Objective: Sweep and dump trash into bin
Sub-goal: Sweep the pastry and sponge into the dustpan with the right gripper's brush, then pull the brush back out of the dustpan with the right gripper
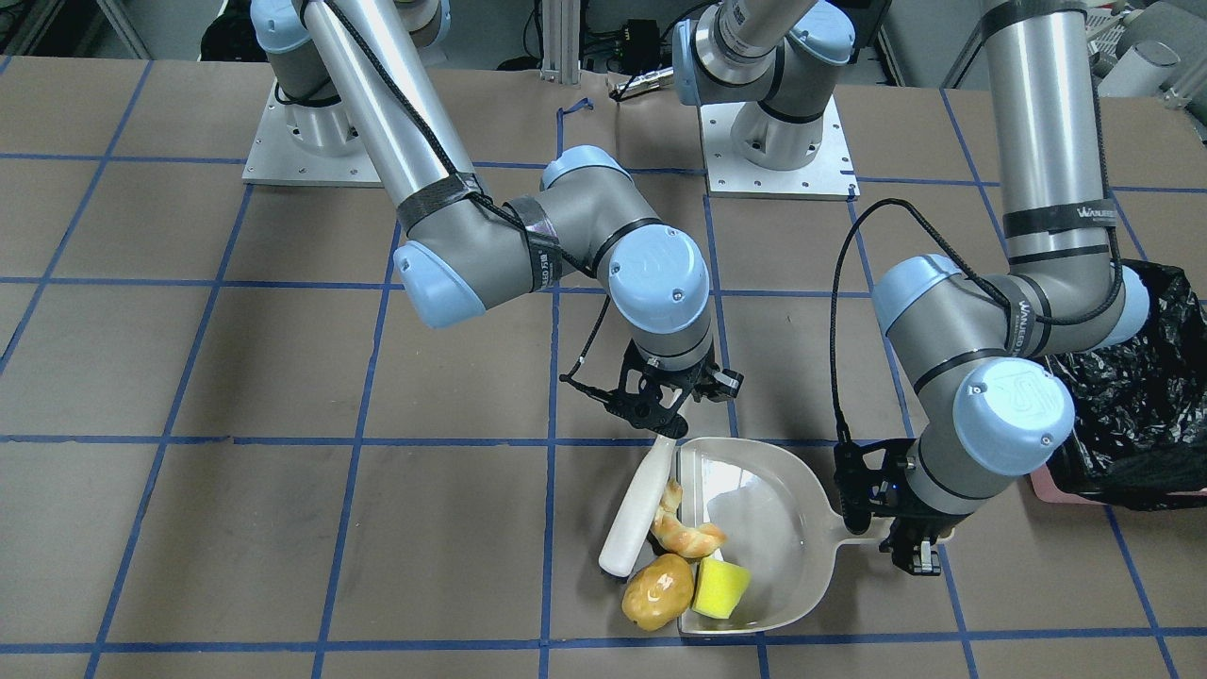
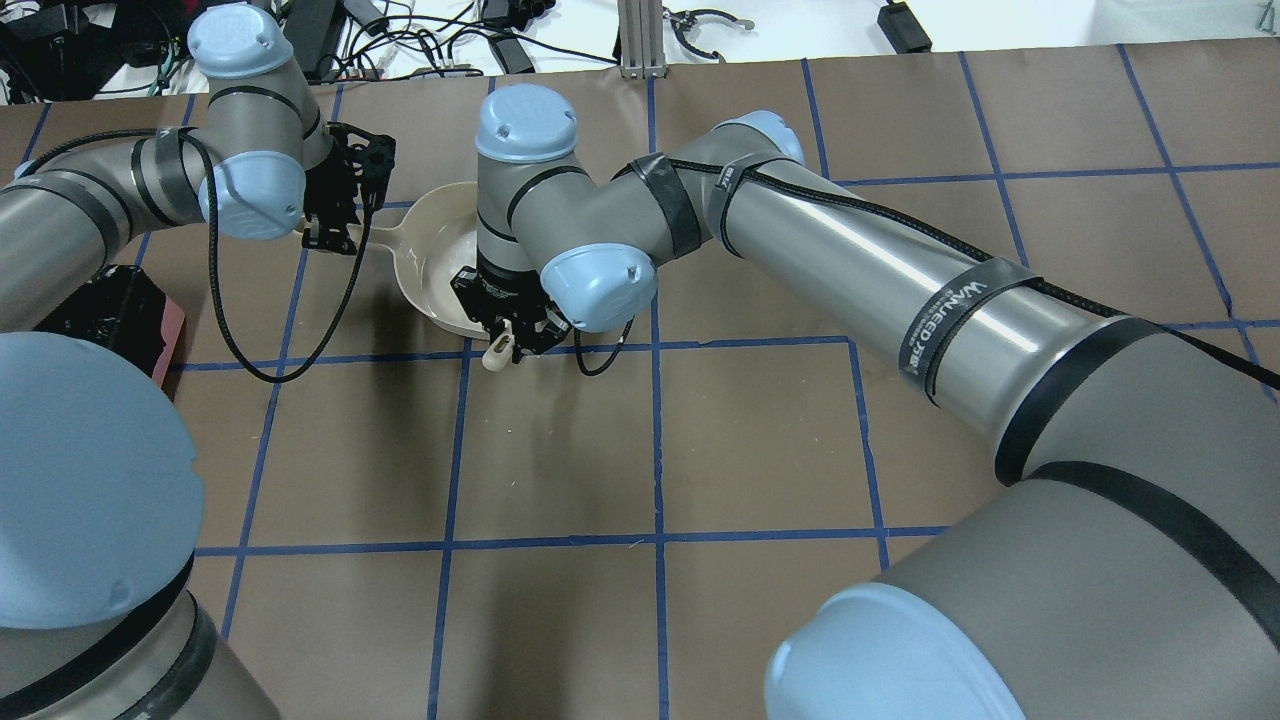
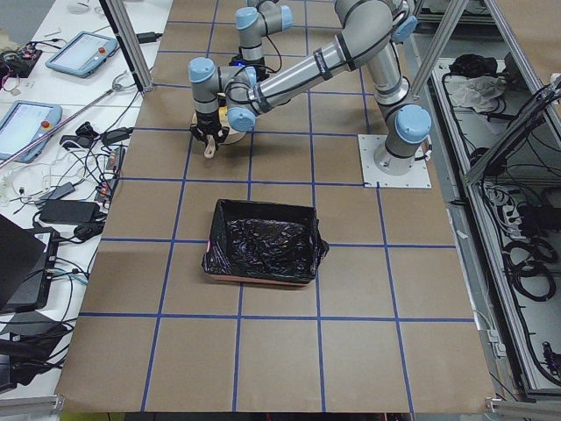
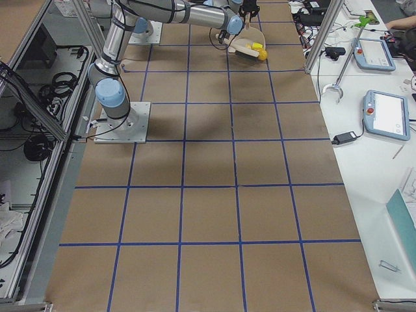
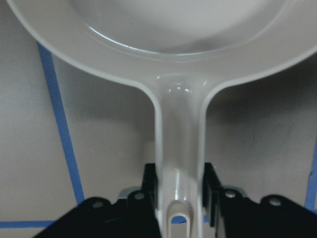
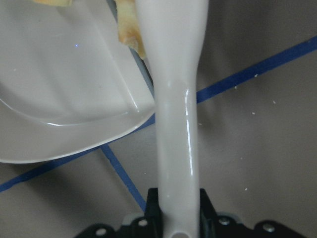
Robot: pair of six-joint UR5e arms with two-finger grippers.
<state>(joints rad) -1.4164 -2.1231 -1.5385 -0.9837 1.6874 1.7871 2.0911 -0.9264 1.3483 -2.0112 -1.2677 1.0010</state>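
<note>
The beige dustpan (image 1: 778, 505) lies flat on the table. My left gripper (image 1: 907, 542) is shut on its handle (image 5: 179, 148). My right gripper (image 1: 663, 407) is shut on the beige brush (image 1: 641, 509), whose handle (image 6: 173, 99) runs along the pan's open edge. The croissant (image 1: 684, 533) lies at the pan's mouth against the brush. The yellow sponge (image 1: 721, 587) sits just inside the pan's mouth. The potato (image 1: 657, 591) rests on the table just outside the mouth, by the brush head. The bin (image 1: 1132, 405), pink with a black bag, stands behind my left arm.
The bin (image 3: 263, 241) sits about one grid square from the dustpan, towards the table's left end. Blue tape lines grid the brown table (image 1: 283, 528). Both arm bases (image 1: 778, 141) are bolted at the robot's side of the table.
</note>
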